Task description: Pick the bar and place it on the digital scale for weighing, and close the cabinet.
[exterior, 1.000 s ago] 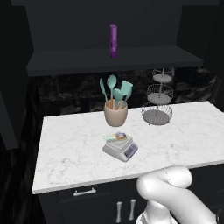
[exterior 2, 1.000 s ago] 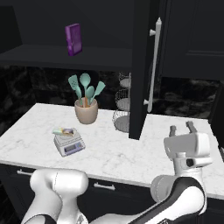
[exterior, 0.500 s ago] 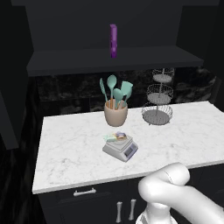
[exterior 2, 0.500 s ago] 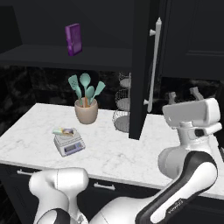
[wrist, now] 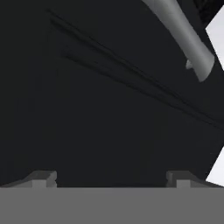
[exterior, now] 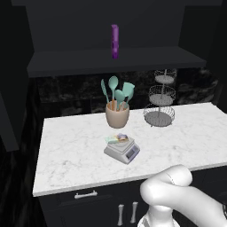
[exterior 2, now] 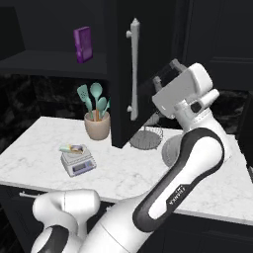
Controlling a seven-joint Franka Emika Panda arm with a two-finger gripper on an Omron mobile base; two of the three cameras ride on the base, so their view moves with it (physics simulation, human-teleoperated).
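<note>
— Bar [exterior: 117, 138] sits on the digital scale [exterior: 123, 150], mid-surface [exterior: 71, 155], so we judge the weighing done.

— And the cabinet [exterior 2: 123, 74]?

— Its door hangs open. Over the last second we swung our arm up from low beside the surface; now the pincer [exterior 2: 164, 79] faces the door panel near the handle [wrist: 183, 35], tips set wide, holding nothing.

— Pushing it shut remains.

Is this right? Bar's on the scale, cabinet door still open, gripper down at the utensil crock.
Not the last part. In the right base view the gripper is raised against the open cabinet door, beside its handle, not at the utensil crock. The bar does lie on the digital scale, and the door is open.
</note>
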